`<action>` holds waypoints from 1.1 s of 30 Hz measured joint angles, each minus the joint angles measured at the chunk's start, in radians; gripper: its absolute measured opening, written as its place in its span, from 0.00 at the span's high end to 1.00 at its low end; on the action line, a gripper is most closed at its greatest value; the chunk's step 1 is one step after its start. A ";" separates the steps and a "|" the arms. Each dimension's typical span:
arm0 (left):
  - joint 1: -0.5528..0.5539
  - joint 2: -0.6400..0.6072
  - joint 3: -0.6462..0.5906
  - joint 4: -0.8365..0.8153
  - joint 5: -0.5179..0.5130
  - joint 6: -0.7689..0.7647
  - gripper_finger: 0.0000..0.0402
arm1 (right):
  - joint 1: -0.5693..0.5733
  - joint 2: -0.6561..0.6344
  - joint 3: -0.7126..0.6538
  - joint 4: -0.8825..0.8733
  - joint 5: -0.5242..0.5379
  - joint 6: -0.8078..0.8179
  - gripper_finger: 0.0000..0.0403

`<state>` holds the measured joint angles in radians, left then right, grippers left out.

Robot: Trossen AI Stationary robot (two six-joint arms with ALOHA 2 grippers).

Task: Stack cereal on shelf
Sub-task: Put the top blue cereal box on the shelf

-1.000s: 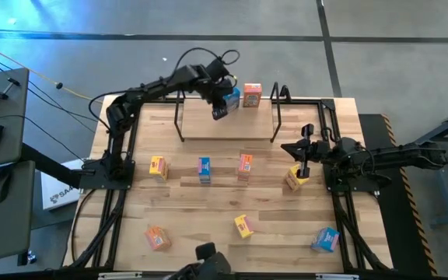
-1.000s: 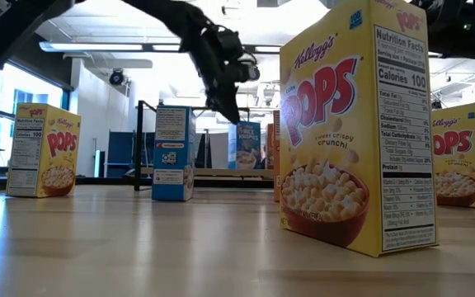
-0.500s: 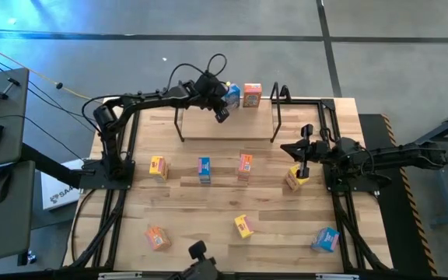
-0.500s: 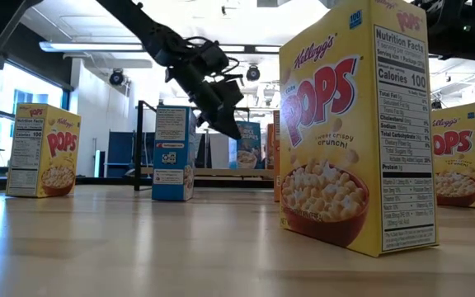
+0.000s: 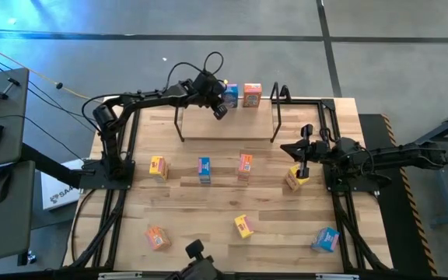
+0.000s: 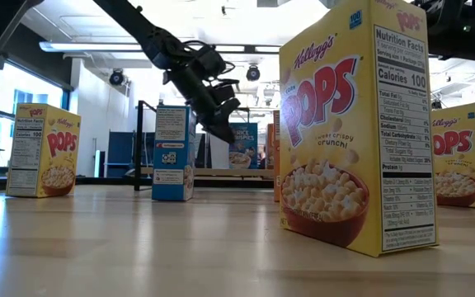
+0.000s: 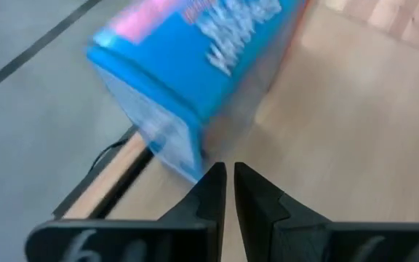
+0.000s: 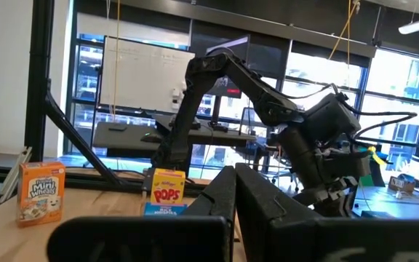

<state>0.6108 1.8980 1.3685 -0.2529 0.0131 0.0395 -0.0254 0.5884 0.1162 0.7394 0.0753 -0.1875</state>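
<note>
Two boxes stand on the shelf (image 5: 228,128) at the far edge of the table (image 5: 208,225), a blue cereal box (image 5: 232,95) and an orange one (image 5: 252,94) side by side, touching or nearly so, tucked toward the shelf's far right end. That leaves the rest of the plank free for the ones to come, I'd judge. The left end effector (image 5: 220,113) hangs just beside the blue box on its left, fingers pressed together with nothing between them (the wrist camera shows the two dark tips meeting in front of the blue carton), so the box reads as set down and let go.

Over at the right edge of the table, the right end effector (image 5: 302,167) waits with its fingers together too, parked over a yellow box (image 5: 293,179) but not gripping it as far as I can see.

Count on the table now: seven loose boxes. Three yellow: one near the left edge (image 5: 158,166), that one under the right arm, and one toward the near edge (image 5: 243,225). Two blue: one mid-table (image 5: 204,169), one in the near right corner (image 5: 327,239). Two orange: mid-table (image 5: 245,164) and near left (image 5: 157,238). With two shelved, that makes nine, and most of the job is ahead.
</note>
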 joint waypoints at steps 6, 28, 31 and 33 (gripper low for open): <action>-0.013 -0.006 0.000 -0.100 -0.092 -0.012 0.95 | 0.000 0.000 0.000 -0.004 0.000 0.000 1.00; 0.031 0.003 -0.001 0.091 -0.152 -0.035 0.95 | 0.000 0.000 0.000 -0.012 0.000 0.004 1.00; 0.031 0.003 -0.001 0.083 -0.152 -0.035 0.95 | 0.000 0.000 0.000 -0.012 0.000 0.004 1.00; 0.031 0.002 -0.001 0.082 -0.154 -0.024 0.95 | 0.000 0.000 0.000 -0.012 0.000 0.005 1.00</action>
<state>0.6415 1.9002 1.3678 -0.1713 -0.1406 0.0153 -0.0256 0.5888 0.1162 0.7277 0.0757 -0.1830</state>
